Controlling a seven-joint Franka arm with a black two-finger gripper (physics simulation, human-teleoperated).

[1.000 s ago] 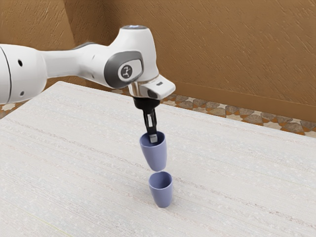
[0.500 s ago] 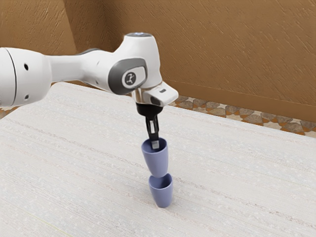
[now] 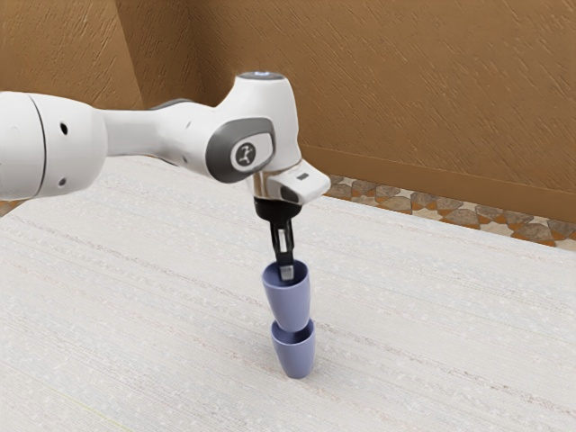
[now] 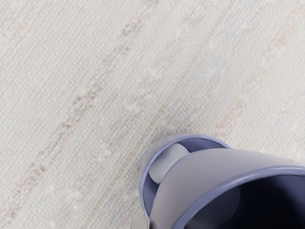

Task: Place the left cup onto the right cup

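Observation:
Two blue-grey cups stand one above the other near the table's front. My gripper (image 3: 285,268) is shut on the rim of the upper cup (image 3: 289,300), whose base sits inside the mouth of the lower cup (image 3: 295,353) standing on the table. The held cup leans slightly. In the wrist view the held cup (image 4: 228,186) looms large just under my hand, and the lower cup's rim (image 4: 157,157) shows behind it.
The pale wooden table (image 3: 135,297) spreads wide around the cups. A brown wall (image 3: 405,81) and a strip of stone flooring (image 3: 450,211) lie beyond the table's far edge.
My gripper has carried the cup down and slightly toward the exterior view's right. The cup hung above the lower one a second ago and now rests partly inside it.

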